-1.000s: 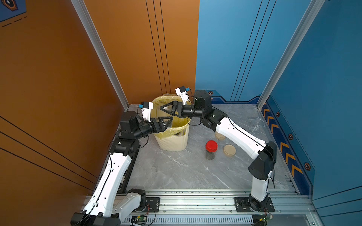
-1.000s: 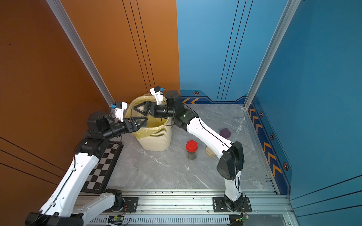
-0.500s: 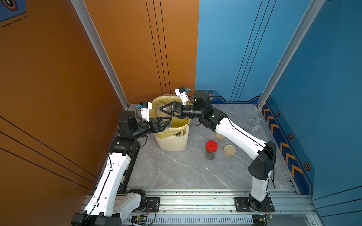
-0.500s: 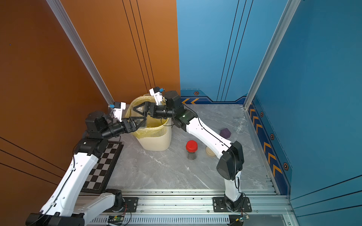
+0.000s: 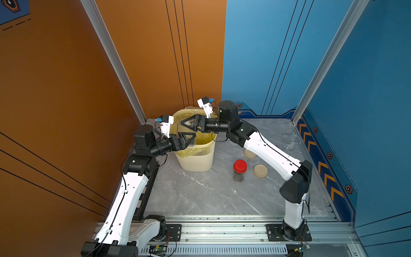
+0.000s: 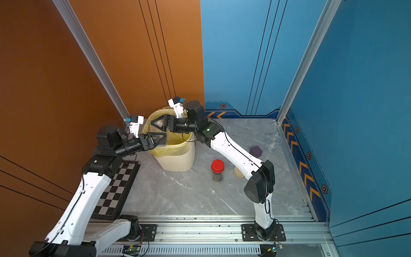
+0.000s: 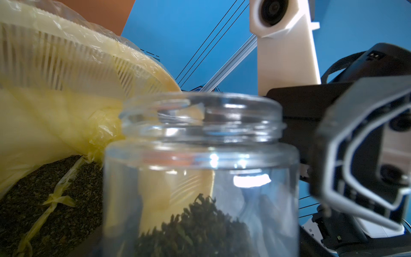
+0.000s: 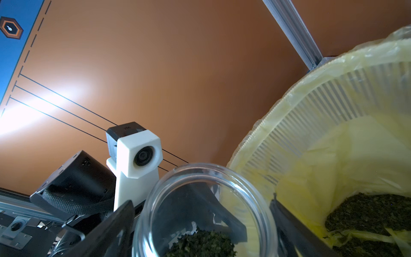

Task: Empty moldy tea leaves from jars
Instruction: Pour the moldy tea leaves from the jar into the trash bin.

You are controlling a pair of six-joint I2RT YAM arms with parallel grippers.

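Both arms have their grippers around lidless clear jars over the cream slatted bin [image 5: 195, 160]. My left gripper [image 5: 191, 138] is shut on a jar [image 7: 200, 169] at the bin's near rim, with dark tea leaves [image 7: 195, 227] lying inside it. My right gripper [image 5: 183, 124] is closing on a second jar [image 8: 204, 211] over the bin's far side, its fingers [image 8: 111, 229] on either side of the glass and tea leaves [image 8: 200, 244] inside. A third jar [image 5: 239, 171] with a red lid stands on the table, dark leaves in it. Loose tea leaves [image 8: 367, 218] lie in the bin's yellow bag.
Two beige lids [image 5: 260, 170] [image 5: 250, 153] lie on the grey marble table right of the red-lidded jar. A purple object [image 6: 255, 150] and a clear glass item [image 6: 272, 142] sit near the right wall. A checkerboard [image 6: 115, 189] lies under the left arm.
The left arm has edged its jar slightly toward the bin. The right arm and its jar have hardly moved.
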